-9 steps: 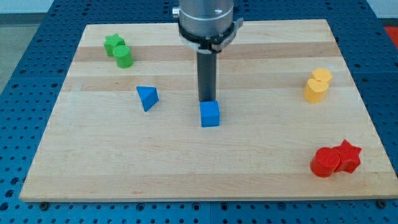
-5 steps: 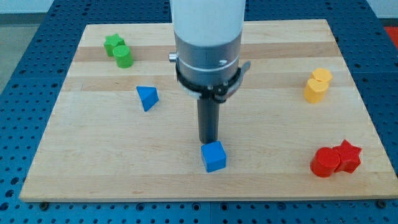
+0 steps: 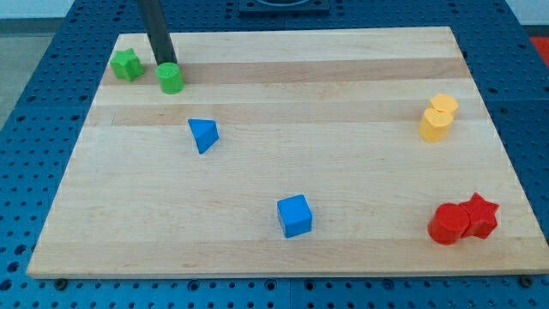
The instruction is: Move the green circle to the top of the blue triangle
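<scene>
The green circle (image 3: 171, 79) sits near the board's top left. My tip (image 3: 163, 63) stands right at its top-left edge, touching or almost touching it. The blue triangle (image 3: 203, 135) lies below and to the right of the green circle, a clear gap apart. The green star (image 3: 127, 64) lies to the left of my tip, near the board's left edge.
A blue cube (image 3: 294, 215) lies at the lower middle. Two yellow blocks (image 3: 438, 118) stand together at the right. A red circle (image 3: 449, 225) and red star (image 3: 480, 215) touch at the bottom right. The wooden board (image 3: 343, 103) ends close to the green star.
My tip left the blue cube at the lower middle and went to the top left, behind the green circle. The green star has shifted left, away from the green circle.
</scene>
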Robot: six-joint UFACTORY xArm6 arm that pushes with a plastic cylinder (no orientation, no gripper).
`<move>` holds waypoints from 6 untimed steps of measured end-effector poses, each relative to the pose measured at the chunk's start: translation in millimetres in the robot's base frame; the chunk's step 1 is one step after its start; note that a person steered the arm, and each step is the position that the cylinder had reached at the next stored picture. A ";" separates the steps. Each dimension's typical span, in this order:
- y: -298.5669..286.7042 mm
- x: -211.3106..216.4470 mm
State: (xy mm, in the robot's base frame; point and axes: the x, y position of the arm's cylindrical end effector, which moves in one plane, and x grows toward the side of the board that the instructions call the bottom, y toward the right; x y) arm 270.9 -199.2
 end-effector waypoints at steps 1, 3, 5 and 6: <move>0.0 49.5; 4.9 99.7; 50.0 137.4; 77.3 157.1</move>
State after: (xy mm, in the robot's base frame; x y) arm 428.0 -121.9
